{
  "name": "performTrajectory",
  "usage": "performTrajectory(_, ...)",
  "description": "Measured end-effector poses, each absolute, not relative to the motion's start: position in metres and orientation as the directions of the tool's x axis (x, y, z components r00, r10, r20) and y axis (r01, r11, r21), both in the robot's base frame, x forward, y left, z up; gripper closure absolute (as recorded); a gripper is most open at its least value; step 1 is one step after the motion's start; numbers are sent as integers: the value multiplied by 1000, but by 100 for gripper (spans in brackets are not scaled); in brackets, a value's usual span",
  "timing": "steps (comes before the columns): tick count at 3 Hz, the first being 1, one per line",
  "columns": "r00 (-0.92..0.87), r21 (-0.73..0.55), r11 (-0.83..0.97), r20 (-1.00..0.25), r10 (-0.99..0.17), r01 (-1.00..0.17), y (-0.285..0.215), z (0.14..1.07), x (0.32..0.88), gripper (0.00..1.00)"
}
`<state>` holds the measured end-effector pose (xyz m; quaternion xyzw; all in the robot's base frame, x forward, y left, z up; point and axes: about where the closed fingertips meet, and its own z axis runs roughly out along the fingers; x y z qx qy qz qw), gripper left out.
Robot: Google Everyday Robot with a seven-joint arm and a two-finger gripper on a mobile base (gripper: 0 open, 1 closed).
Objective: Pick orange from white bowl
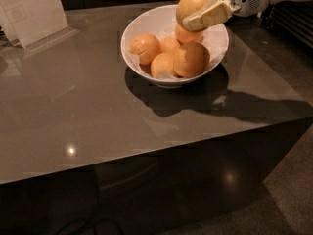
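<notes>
- Camera view: the hand (196, 11) reaches in over the worktop's back-right corner, fingers clamped on the orange (190, 1).
- The orange hangs above the white bowl's (156, 23) far rim, raised off the other oranges (164, 65) lying inside; whether it clears the one just beneath, I cannot tell.
- The pick looks nearly done to me: grasped and lifted, with only carrying it clear of the bowl left.
- The bowl sits toward the back edge, right of the middle.
- The worktop (73, 116) is glossy grey-brown, catching spots of light and the arm's shadow.
- A paper sign (34, 9) stands at the back-left corner; the room beyond is dark.
</notes>
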<state>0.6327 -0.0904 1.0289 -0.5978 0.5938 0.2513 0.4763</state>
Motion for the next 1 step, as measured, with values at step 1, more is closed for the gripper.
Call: performTrajectory(1, 169, -271, 159, -866, -471, -949, -90, 1029, 633, 100)
